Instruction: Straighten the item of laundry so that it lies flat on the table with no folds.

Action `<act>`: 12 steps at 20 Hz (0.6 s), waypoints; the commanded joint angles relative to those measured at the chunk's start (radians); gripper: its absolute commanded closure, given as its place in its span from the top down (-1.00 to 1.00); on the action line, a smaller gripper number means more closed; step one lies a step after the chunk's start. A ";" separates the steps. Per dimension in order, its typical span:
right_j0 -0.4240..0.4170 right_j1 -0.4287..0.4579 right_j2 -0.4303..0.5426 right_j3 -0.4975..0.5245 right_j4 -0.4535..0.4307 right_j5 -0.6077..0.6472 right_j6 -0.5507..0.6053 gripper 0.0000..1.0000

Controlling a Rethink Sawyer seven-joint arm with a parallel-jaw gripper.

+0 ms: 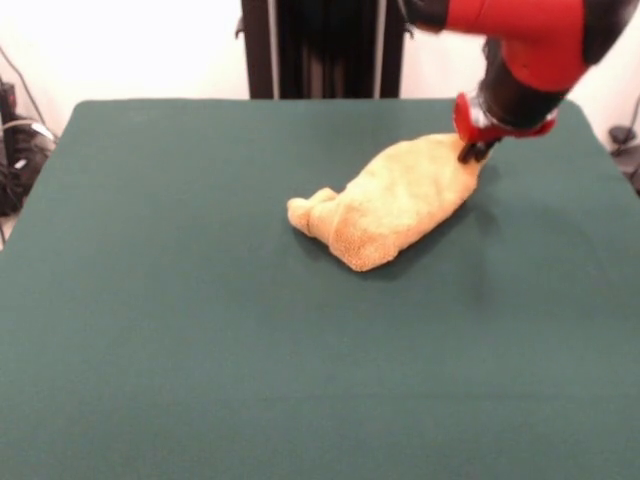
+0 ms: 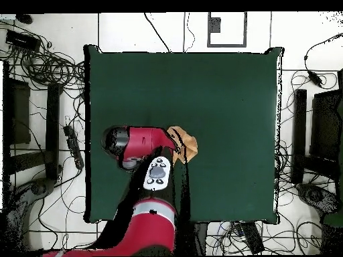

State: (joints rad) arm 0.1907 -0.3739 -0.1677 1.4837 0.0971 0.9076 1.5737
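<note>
The red and black arm (image 1: 530, 45) reaches down from above, its wrist bent low over the table, the gripper (image 1: 472, 152) lowered at the wrist's end with only its dark tips showing; whether the tips are apart is unclear

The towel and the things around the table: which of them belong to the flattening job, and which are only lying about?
Belong to the job:
- towel, bunched up, not flat
- green table
- gripper, down at the towel's far end

Only lying about:
- cables on the floor
- black stand behind the table
</note>
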 commanded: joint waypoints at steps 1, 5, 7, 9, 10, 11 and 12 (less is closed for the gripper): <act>-0.046 -0.239 0.069 0.155 -0.052 -0.110 -0.016 -1.00; -0.039 -0.284 0.038 0.105 -0.121 -0.105 -0.023 -1.00; -0.040 -0.294 0.034 0.079 -0.148 -0.107 -0.010 -1.00; -0.042 -0.294 0.033 0.046 -0.166 -0.114 0.012 -1.00; -0.047 -0.302 0.033 0.037 -0.173 -0.123 0.021 -1.00; -0.051 -0.304 0.036 0.027 -0.181 -0.120 0.025 -1.00; -0.054 -0.302 0.033 0.005 -0.195 -0.106 0.026 -1.00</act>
State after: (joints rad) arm 0.1384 -0.6478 -0.1823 1.5263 -0.0313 0.8576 1.5737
